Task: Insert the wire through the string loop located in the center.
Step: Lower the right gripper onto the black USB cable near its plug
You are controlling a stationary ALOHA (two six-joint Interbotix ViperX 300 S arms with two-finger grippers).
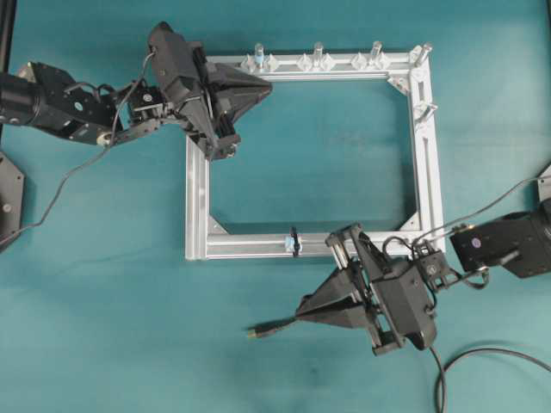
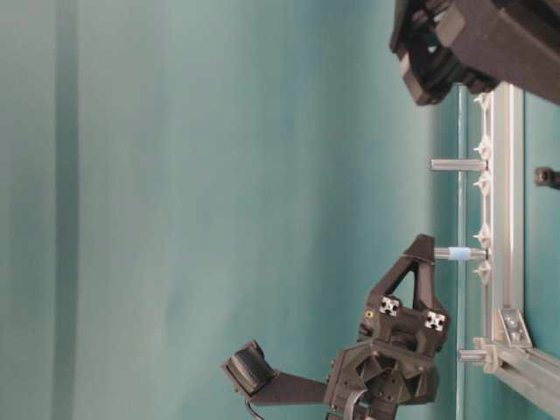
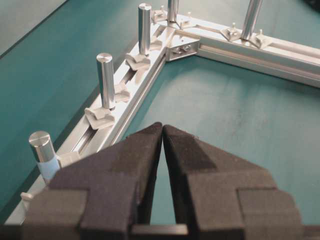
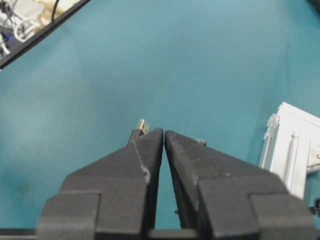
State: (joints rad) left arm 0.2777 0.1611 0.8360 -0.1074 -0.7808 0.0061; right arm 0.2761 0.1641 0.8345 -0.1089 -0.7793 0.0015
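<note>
The wire lies on the teal table at the front; its yellowish plug tip (image 1: 252, 330) points left, and the black cable runs right under my right gripper (image 1: 299, 310). In the right wrist view the plug (image 4: 143, 126) peeks out just beyond the left finger, outside the jaws. My right gripper (image 4: 164, 131) is shut, with nothing between its tips. The string loop (image 1: 294, 243) sits on the front bar of the silver frame (image 1: 196, 198), above and slightly left of the right gripper. My left gripper (image 1: 269, 85) is shut and empty over the frame's far left corner; its tips also show in the left wrist view (image 3: 163, 125).
Silver upright pegs (image 1: 318, 54) stand along the far bar, one with a blue band (image 1: 259, 58), and more on the right bar (image 1: 424, 110). A black cable (image 1: 482, 351) curves over the table at the front right.
</note>
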